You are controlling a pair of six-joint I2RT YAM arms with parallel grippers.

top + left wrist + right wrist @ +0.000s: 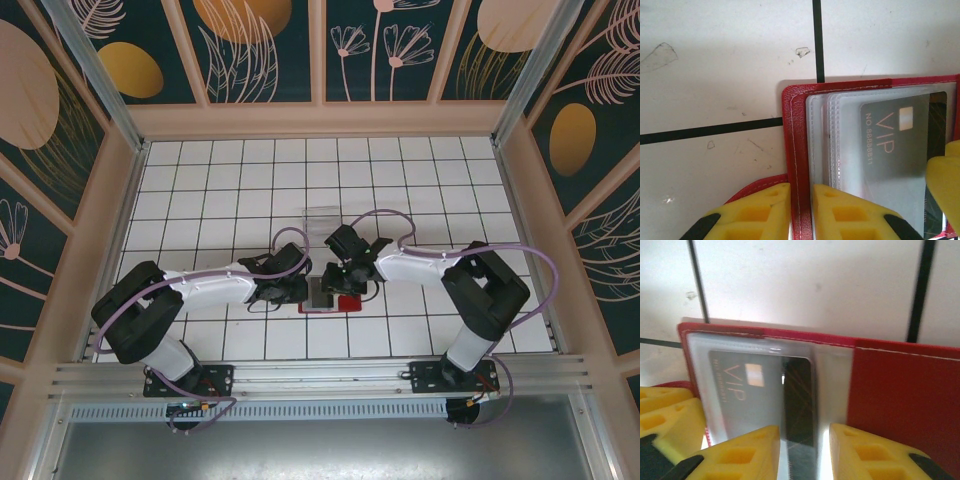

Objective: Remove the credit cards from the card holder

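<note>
The red card holder (347, 303) lies open on the tiled table between both arms. My left gripper (801, 212) is part open over its red left edge (794, 150), one yellow finger on each side. Clear sleeves hold a grey VIP credit card (895, 145), and a dark credit card (799, 400) lies partly under it. My right gripper (801, 455) stands over the sleeves with its jaws apart. The dark card's strip lies between the fingers, and a bright gap shows beside the right finger (860, 455). In the top view the left gripper (293, 290) and the right gripper (345, 277) meet over the holder.
A small clear plastic box (322, 220) stands just behind the grippers. The white tiled table (220, 190) is walled in by wooden frame panels on three sides. The right gripper's yellow finger (946, 185) shows at the right edge of the left wrist view.
</note>
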